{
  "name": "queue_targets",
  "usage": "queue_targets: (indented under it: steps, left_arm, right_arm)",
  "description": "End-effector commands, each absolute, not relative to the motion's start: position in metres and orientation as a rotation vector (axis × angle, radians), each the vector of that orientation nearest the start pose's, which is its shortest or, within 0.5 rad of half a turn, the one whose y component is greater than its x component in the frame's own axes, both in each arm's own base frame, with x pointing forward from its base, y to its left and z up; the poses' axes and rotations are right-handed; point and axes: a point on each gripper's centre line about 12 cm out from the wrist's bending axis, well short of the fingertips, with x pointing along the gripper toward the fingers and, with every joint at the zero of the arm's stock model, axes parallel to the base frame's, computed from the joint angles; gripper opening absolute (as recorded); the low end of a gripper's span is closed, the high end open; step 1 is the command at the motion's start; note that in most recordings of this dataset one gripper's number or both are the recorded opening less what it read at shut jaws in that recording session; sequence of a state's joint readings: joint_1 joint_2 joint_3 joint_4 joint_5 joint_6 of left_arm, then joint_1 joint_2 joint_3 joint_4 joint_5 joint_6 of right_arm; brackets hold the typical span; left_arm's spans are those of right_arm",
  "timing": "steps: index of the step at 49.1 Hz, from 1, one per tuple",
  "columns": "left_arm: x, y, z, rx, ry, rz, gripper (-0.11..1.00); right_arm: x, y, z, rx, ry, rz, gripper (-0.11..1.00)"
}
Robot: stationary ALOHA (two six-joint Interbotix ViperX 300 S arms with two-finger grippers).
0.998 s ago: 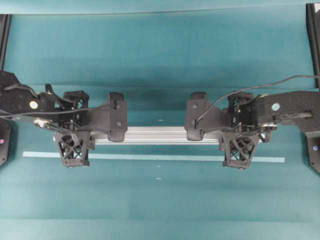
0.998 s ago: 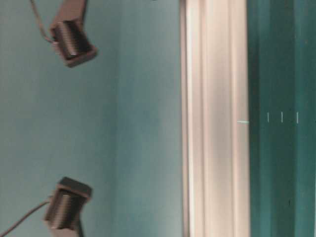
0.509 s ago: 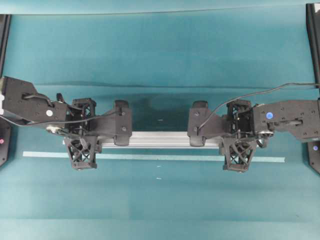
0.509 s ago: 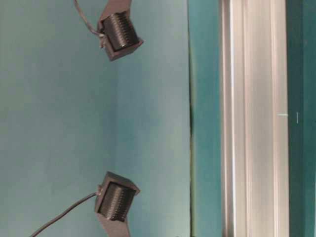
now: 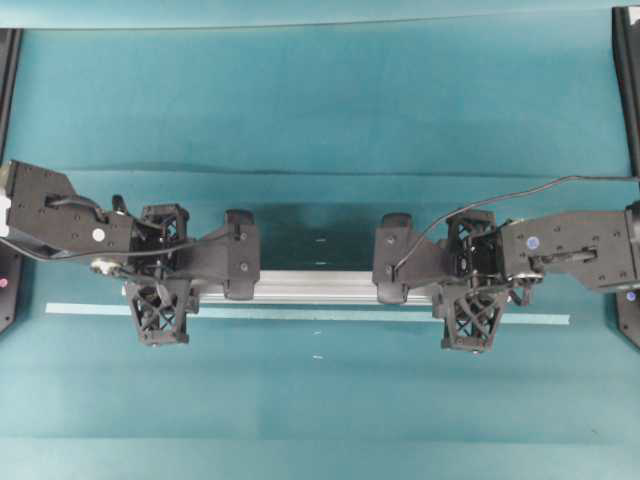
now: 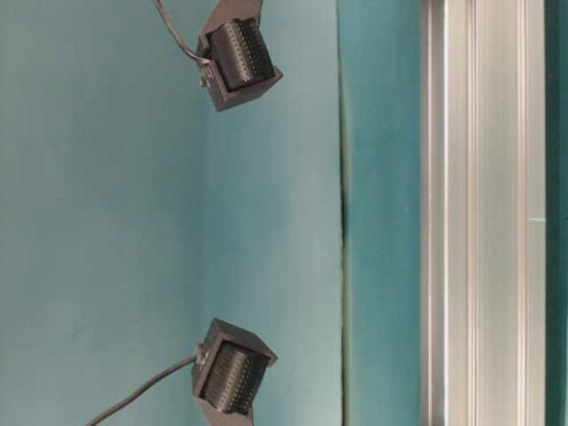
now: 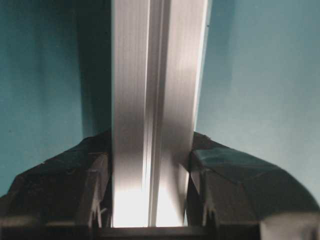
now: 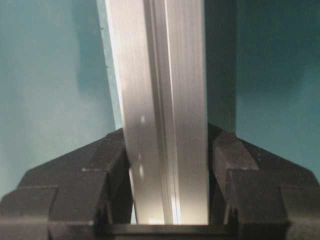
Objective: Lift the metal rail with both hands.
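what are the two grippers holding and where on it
Both hold the metal rail: the left gripper clamps its long sides near its left end, the right gripper near its right end.

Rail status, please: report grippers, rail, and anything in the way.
Left gripper and right gripper: jaws shut on rail. Rail level, held at both ends. Tape strip beside it, not blocking.

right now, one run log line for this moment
left gripper: shut on silver grooved aluminium rail | right gripper: shut on rail | rail: level
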State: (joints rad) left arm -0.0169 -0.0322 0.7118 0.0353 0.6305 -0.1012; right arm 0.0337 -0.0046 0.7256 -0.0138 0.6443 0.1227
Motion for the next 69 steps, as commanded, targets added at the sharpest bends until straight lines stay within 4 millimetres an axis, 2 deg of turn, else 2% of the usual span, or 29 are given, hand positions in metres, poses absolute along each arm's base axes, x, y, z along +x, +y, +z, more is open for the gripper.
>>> queue_targets:
  steps: [1,30,54,69]
  left_arm:
    - [0.316,-0.004,0.132,-0.054,1.281,0.058,0.29]
    - [0.322,-0.004,0.130,-0.056,1.246,0.054,0.29]
    - [0.317,-0.003,0.119,-0.052,1.273,0.053,0.29]
    - [0.321,-0.004,0.119,-0.045,1.222,0.042,0.29]
  right_arm:
    - [0.312,0.012,0.116,0.068,1.345,-0.050,0.38]
    - [0.310,0.015,0.110,0.064,1.365,-0.043,0.38]
    - [0.311,0.016,0.104,0.063,1.371,-0.042,0.38]
    - [0.312,0.013,0.101,0.071,1.371,-0.051,0.38]
